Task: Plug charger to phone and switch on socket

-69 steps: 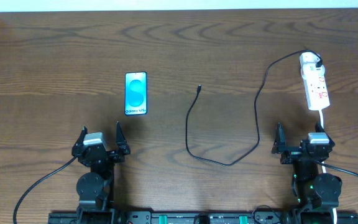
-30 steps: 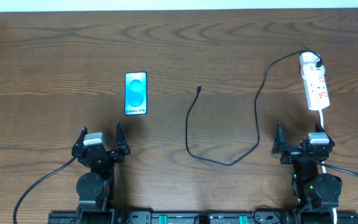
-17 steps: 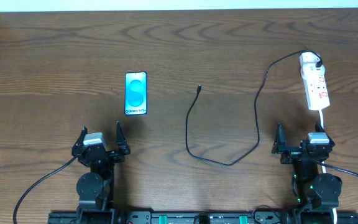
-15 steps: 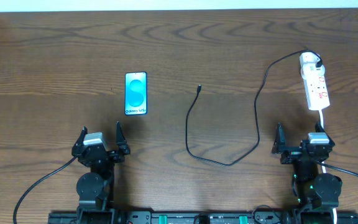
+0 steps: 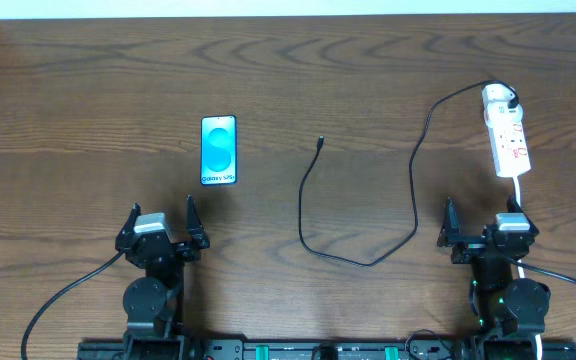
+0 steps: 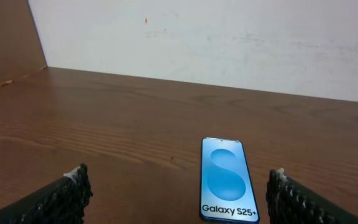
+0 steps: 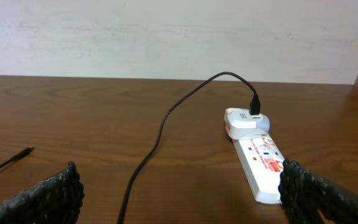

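Left hand, right hand: agape, empty.

This looks like a robotics lab: a wooden table before a plain white wall, with a left arm and a right arm mounted at its edge.

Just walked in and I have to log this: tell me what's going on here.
Nothing is being handled. Both arms sit at the table's near edge, left gripper and right gripper open and empty. The phone lies screen up ahead of the left gripper. The charger loops across the middle, its free tip apart from the phone, its other end plugged in at the socket, ahead of the right gripper. Whether the socket is switched on can't be told.
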Action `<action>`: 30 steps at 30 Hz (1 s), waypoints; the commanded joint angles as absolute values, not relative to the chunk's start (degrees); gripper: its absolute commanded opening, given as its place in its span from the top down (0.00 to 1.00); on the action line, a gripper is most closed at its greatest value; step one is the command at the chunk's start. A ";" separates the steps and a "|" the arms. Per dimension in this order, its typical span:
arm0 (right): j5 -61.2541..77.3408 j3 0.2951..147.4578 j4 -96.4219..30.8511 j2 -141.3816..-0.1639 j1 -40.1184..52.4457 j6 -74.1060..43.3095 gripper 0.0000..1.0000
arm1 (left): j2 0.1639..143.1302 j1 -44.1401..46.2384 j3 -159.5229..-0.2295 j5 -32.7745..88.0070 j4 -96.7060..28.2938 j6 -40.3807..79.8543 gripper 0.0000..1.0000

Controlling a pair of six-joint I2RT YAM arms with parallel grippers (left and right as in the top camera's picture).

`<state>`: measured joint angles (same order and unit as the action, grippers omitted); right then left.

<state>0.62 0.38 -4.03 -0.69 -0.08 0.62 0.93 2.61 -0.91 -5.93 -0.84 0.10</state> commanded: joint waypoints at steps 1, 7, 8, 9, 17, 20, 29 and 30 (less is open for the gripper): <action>0.99 0.32 -4.29 -0.64 0.84 0.27 0.01 | 1.04 2.26 -0.23 -6.70 -3.62 -0.38 0.09; 0.99 0.32 -4.29 -0.64 0.84 0.27 0.01 | 1.04 2.26 -0.23 -6.72 -3.62 -0.38 0.09; 0.99 0.32 -4.29 -0.64 0.84 0.27 0.01 | 1.04 2.26 -0.23 -6.72 -3.62 -0.38 0.09; 0.99 0.32 -4.29 -0.64 0.84 0.30 0.01 | 1.04 2.26 -0.23 -6.72 -3.62 -0.38 0.09; 0.99 0.32 -4.29 -0.64 0.84 0.30 0.01 | 1.04 2.26 -0.23 -6.72 -3.60 -0.38 0.09; 0.99 0.32 -4.29 -0.64 0.84 0.27 0.01 | 1.04 2.26 -0.23 -6.70 -3.53 -0.36 0.09; 0.99 0.32 -4.29 -0.64 0.84 0.27 0.01 | 1.63 2.26 -1.69 -6.66 -1.72 -0.16 0.09; 0.99 0.32 -4.29 -0.64 0.84 0.30 0.01 | 2.02 2.26 -2.07 -6.66 -1.69 -0.16 0.09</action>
<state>0.62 0.38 -4.03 -0.69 -0.08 0.62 1.10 2.61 -0.91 -5.96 -0.21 0.12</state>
